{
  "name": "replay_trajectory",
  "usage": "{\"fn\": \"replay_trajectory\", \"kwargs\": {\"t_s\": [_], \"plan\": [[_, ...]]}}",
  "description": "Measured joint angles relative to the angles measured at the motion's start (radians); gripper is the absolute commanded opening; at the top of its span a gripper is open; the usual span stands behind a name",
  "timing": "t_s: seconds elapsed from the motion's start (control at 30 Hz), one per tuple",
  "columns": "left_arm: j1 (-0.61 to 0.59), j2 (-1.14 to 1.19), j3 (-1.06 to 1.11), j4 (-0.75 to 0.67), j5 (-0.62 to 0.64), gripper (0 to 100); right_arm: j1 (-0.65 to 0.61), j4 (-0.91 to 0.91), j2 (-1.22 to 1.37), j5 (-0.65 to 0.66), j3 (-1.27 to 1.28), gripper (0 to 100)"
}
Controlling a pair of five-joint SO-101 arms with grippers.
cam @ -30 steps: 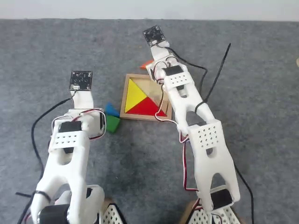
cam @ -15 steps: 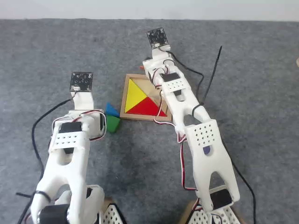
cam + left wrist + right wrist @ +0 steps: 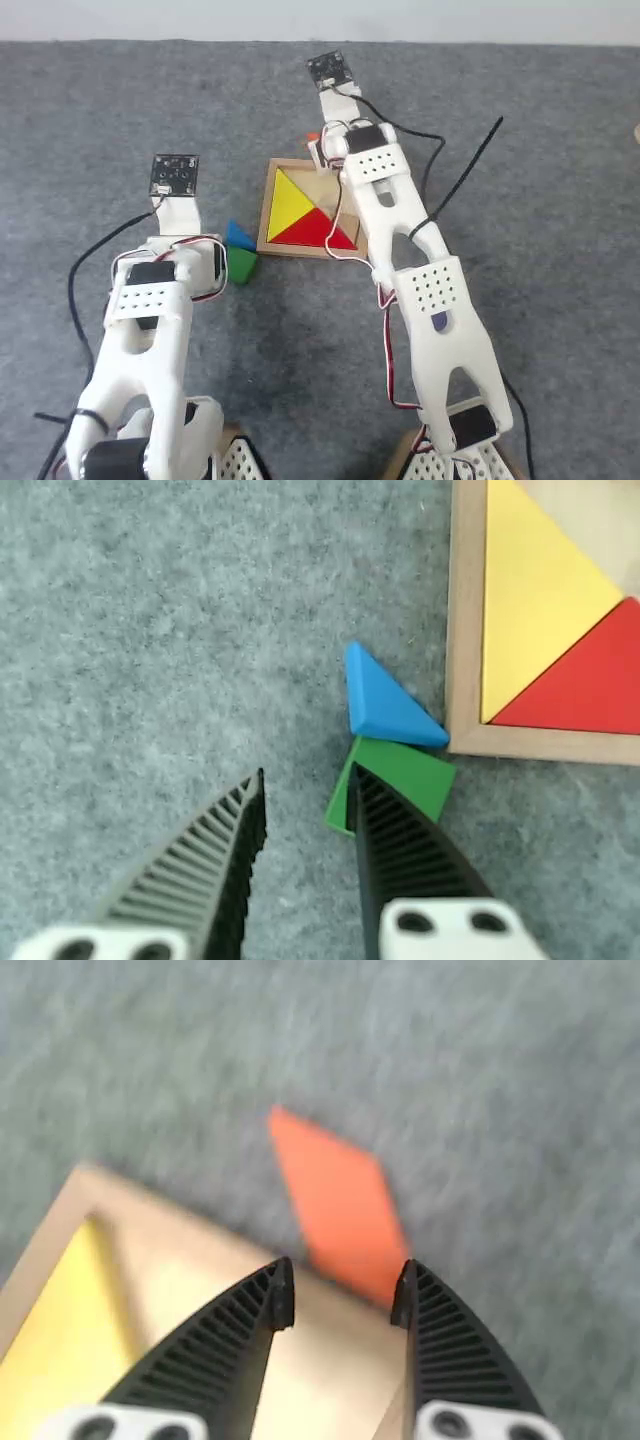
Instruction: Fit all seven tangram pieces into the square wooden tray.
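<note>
The square wooden tray [image 3: 265,215] lies between the arms and holds a yellow triangle [image 3: 288,198] and a red triangle [image 3: 315,232]. A blue triangle [image 3: 385,708] and a green piece [image 3: 405,778] lie on the carpet against the tray's left rim [image 3: 465,630]. My left gripper [image 3: 307,780] is open, one fingertip hovering near the green piece's edge. An orange parallelogram [image 3: 335,1195] lies on the carpet just beyond the tray's far rim [image 3: 100,1185]. My right gripper [image 3: 342,1275] hovers open over that rim, its fingers on either side of the orange piece's near end.
Grey carpet [image 3: 120,100] covers the table all round. Black cables [image 3: 465,165] trail from the right arm [image 3: 400,220] to its right. The left arm [image 3: 160,290] stands just left of the blue and green pieces.
The right arm's wrist swung slightly right and then back left over the tray's far edge. The left arm and the pieces kept still.
</note>
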Motion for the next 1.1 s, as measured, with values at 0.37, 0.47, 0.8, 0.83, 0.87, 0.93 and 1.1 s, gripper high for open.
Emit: {"fn": "replay_trajectory", "kwargs": {"t_s": [0.37, 0.47, 0.8, 0.83, 0.87, 0.93, 1.1], "plan": [[0.000, 0.000, 0.000, 0.000, 0.000, 13, -0.054, 0.259, 0.002, 0.002, -0.069, 16.2], [0.000, 0.000, 0.000, 0.000, 0.000, 13, -0.054, 0.204, 0.008, 0.002, -0.158, 16.2], [0.000, 0.000, 0.000, 0.000, 0.000, 13, -0.038, -0.315, 0.221, 0.002, -0.206, 16.2], [0.000, 0.000, 0.000, 0.000, 0.000, 13, -0.028, -0.354, 0.249, 0.002, -0.206, 16.2], [0.000, 0.000, 0.000, 0.000, 0.000, 13, -0.015, -0.381, 0.264, 0.002, -0.206, 16.2], [0.000, 0.000, 0.000, 0.000, 0.000, 13, 0.008, -0.393, 0.278, 0.002, -0.207, 16.2], [0.000, 0.000, 0.000, 0.000, 0.000, 13, 0.028, -0.354, 0.281, 0.002, -0.207, 16.2]]}}
